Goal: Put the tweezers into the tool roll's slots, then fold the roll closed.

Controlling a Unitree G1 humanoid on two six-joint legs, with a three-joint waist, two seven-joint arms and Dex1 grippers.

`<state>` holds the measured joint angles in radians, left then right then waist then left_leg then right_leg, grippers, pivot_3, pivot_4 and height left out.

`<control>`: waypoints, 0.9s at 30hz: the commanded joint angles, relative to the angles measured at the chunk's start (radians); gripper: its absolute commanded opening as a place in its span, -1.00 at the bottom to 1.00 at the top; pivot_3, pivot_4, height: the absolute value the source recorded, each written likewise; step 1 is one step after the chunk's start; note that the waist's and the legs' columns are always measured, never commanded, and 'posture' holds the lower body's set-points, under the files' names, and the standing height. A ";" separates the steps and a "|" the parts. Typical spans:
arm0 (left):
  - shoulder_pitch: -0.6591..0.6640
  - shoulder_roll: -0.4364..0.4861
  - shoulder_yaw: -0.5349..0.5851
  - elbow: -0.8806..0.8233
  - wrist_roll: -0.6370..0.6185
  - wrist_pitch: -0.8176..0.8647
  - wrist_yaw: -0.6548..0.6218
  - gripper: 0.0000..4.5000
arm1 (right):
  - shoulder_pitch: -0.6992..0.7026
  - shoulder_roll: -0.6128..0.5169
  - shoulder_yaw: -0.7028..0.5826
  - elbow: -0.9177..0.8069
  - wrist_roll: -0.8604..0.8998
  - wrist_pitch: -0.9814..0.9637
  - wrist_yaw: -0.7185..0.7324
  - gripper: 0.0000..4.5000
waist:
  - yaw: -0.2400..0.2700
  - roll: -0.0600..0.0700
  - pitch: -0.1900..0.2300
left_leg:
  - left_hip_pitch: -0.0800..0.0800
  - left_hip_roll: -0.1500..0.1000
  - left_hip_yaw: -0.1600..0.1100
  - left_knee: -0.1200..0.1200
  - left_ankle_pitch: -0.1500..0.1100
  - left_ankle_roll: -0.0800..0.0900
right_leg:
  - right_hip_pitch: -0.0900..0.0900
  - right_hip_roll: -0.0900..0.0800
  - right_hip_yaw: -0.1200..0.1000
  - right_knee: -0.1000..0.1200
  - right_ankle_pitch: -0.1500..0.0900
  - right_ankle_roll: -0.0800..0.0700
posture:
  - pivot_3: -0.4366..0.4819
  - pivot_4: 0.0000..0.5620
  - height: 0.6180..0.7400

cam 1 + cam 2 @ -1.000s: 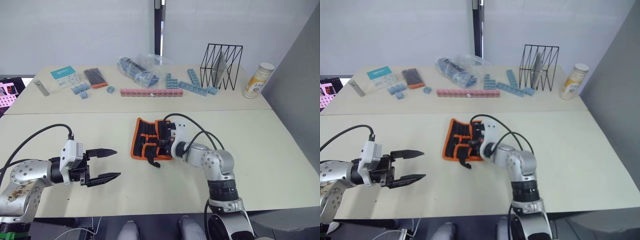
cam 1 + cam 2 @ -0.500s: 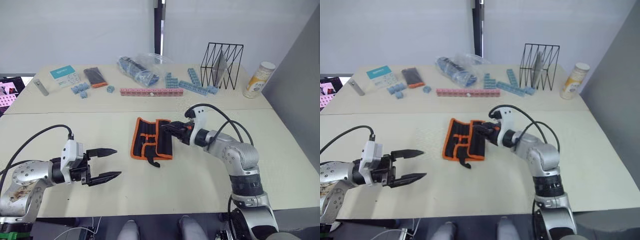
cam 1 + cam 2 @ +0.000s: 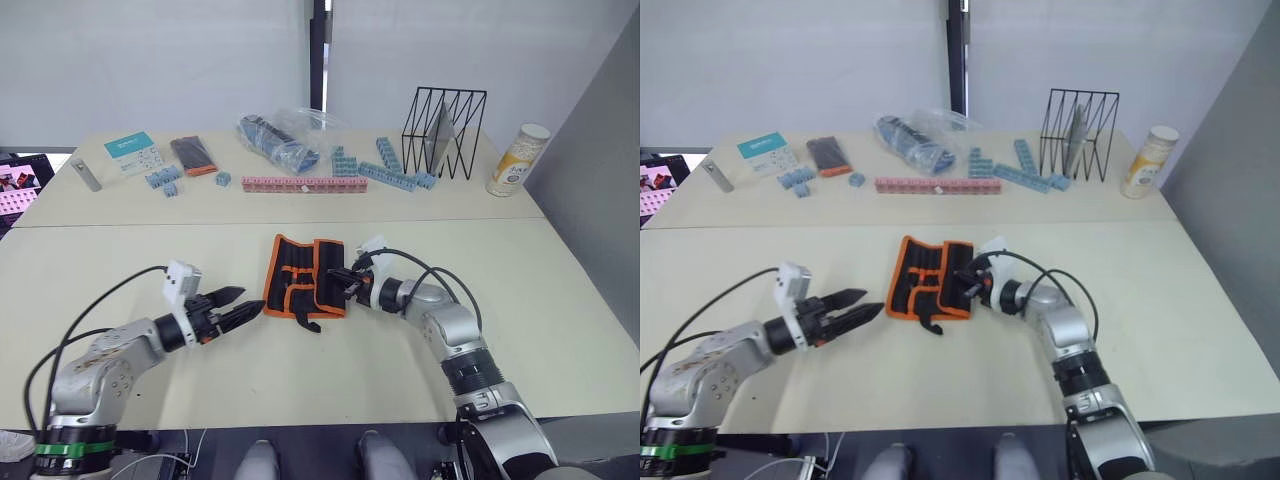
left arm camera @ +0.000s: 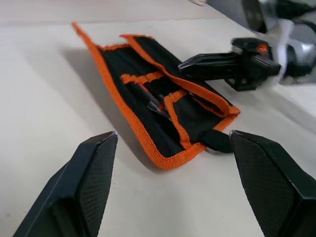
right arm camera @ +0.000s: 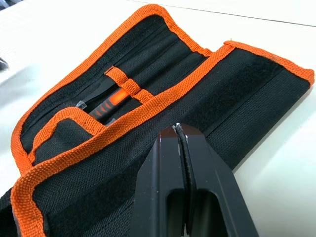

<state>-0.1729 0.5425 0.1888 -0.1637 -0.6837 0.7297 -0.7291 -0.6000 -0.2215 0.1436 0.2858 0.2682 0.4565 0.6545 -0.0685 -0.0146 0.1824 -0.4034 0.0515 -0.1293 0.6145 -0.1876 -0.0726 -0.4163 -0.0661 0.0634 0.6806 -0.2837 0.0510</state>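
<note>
left gripper (image 3: 232, 306) now beside tool roll (image 3: 303, 274), jaws apart

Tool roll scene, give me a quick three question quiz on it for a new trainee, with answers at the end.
1. True or false: the tool roll lies fully flat and unfolded on the table.
2. Which gripper is at the roll's folded-over flap: A) left gripper, B) right gripper?
3. Fill in: the left gripper's fingers are ____, with the roll lying between and beyond them in the left wrist view.

Key
1. False. One side is folded over, and tweezers sit in the slots of the part left uncovered.
2. B. It is shut, with its tips at the flap.
3. Open.
</note>
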 commanded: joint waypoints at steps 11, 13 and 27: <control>-0.090 -0.083 -0.009 0.061 0.035 0.048 0.146 0.21 | 0.033 0.020 0.021 -0.026 -0.037 0.013 0.001 -1.00 | -0.002 0.000 0.000 | 0.005 0.000 0.000 0.000 0.001 -0.001 | 0.005 0.001 0.002 0.000 0.000 0.001 | -0.05 -0.47 0.37; -0.091 -0.080 -0.010 0.061 0.029 0.055 0.137 -0.07 | 0.034 0.022 0.021 -0.026 -0.040 0.015 0.001 -1.00 | -0.002 0.000 0.000 | 0.005 0.000 0.000 0.000 0.001 -0.001 | 0.005 0.001 0.002 0.000 0.000 0.001 | -0.05 -0.47 0.37; -0.127 -0.075 0.001 0.100 0.050 0.056 0.144 -0.99 | 0.037 0.044 0.040 -0.043 -0.061 0.027 -0.001 -1.00 | -0.002 0.000 0.000 | 0.006 0.000 0.000 0.000 0.001 -0.001 | 0.006 0.001 0.002 0.000 0.000 0.002 | -0.05 -0.47 0.37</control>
<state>-0.2783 0.4529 0.1634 -0.0487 -0.6307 0.7972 -0.5795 -0.5758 -0.1805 0.1663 0.2502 0.2165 0.4663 0.6479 -0.0705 -0.0149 0.1823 -0.3976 0.0515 -0.1293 0.6144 -0.1867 -0.0739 -0.4106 -0.0650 0.0655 0.6803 -0.2835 0.0526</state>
